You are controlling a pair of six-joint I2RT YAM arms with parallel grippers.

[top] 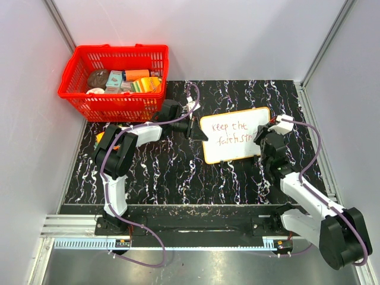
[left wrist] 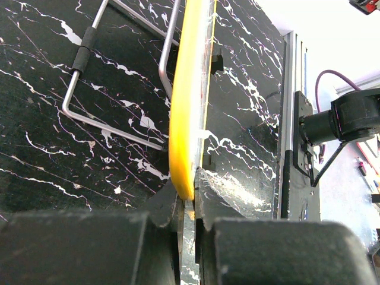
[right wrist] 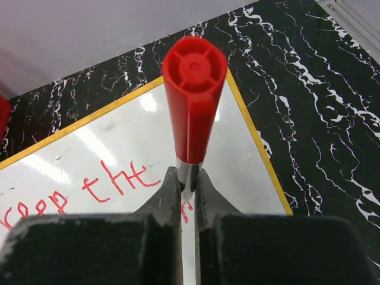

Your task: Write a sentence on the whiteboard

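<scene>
Whiteboard (top: pixel 237 153) is sitting on the black marbled counter (top: pixel 166 172), just right of the red basket (top: pixel 113 83). The left tool (left wrist: pixel 189 205) is pinching its orange-yellow left edge. The right tool (right wrist: pixel 187 184) is clamping a red marker (right wrist: pixel 193 101) over the board's right side (the sentence (top: pixel 231 127) is showing "keep the", then "faith str" up to the arm).

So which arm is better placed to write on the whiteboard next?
Right: the right gripper is shut on the red marker over the whiteboard, while the left gripper clamps the board's edge.
</scene>
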